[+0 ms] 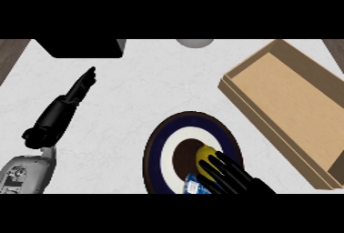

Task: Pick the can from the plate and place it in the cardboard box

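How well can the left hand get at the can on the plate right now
Probably not well. The left hand is open, resting at the counter's far left, well away from the plate. The right hand already covers the can, so it blocks the way and is better placed to lift it.

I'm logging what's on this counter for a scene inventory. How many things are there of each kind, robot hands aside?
Plates: 1, the dark blue and white plate
Cans: 1, the blue can on the plate, under the right hand
Lemons: 1, the lemon next to the can
Cardboard boxes: 1, the cardboard box
Black objects at the far edge: 1, the black block
Grey round objects at the far edge: 1, the grey object
Total: 6
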`<state>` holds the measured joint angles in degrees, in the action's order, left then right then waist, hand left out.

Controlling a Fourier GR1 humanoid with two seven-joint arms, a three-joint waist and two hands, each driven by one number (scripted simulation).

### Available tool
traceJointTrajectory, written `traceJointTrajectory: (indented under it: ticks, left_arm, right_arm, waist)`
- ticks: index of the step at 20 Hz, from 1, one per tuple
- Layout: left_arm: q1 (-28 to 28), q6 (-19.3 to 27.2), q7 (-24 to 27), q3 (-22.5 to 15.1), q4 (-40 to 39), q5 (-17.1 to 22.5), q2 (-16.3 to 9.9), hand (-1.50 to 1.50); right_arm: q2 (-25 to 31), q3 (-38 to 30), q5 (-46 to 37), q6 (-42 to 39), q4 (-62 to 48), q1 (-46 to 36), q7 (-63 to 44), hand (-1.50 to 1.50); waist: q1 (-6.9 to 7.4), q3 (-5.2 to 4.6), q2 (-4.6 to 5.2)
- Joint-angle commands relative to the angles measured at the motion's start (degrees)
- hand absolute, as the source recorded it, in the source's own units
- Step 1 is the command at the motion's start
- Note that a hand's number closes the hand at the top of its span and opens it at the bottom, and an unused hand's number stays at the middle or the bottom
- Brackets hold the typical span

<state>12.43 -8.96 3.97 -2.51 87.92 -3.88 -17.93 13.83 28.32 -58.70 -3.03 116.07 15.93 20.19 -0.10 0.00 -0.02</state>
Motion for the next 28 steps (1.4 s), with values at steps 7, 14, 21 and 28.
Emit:
traceJointTrajectory:
  ticks: [7, 14, 21, 28]
  left_arm:
    - [-0.4, -3.98, -0.88, 3.16, 0.7, -0.38, 0.68, 0.0]
    - [-2.77, -1.61, -0.17, 0.99, 3.4, -5.07, 4.89, 0.0]
    - [-2.99, -4.44, -0.79, 2.92, 4.52, -3.55, 3.87, 0.0]
    - [-0.1, -4.67, -1.0, 3.73, 1.56, -4.1, 4.93, 0.0]
  right_arm:
    - [-0.94, 1.29, -4.11, 2.79, -2.42, 1.09, -1.96, -1.5]
    - [-2.64, -1.34, -1.91, 4.68, -10.96, -3.26, 1.17, -1.5]
    - [-5.13, 0.7, -4.35, 6.56, -18.02, -10.66, 5.15, 1.5]
    - [-8.92, 0.2, -5.6, 16.18, -20.22, -12.39, 8.1, 1.5]
  waist:
    - [-0.13, 0.0, -0.03]
    - [0.0, 0.0, -0.01]
    - [0.25, 0.01, -0.01]
    - [0.07, 0.01, 0.0]
